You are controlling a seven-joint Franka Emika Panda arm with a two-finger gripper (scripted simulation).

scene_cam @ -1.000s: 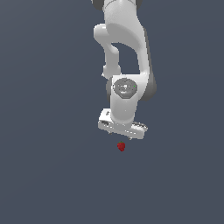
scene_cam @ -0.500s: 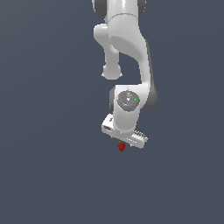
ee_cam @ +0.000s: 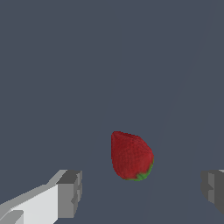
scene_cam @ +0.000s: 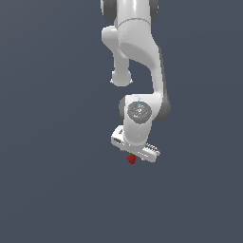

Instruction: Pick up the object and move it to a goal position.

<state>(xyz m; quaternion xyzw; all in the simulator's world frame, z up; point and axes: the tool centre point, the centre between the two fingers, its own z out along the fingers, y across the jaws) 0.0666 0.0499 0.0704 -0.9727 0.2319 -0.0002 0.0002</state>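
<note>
The object, a small dark-red strawberry point(scene_cam: 131, 159), lies on the grey floor just under the white arm's hand. In the wrist view the strawberry point(ee_cam: 131, 155) shows large, with a green base, between the two grey fingertips point(ee_cam: 70, 194). My gripper point(ee_cam: 142, 192) is open, its jaws wide apart on either side of the strawberry and not touching it. In the exterior view the gripper point(scene_cam: 135, 154) sits low, right over the strawberry, and its fingers are mostly hidden by the hand.
A plain dark grey floor point(scene_cam: 57, 190) lies all around. The white arm point(scene_cam: 137, 47) rises above the hand toward the top of the exterior view.
The hand has come down toward the strawberry and now is right above it. The strawberry has not moved.
</note>
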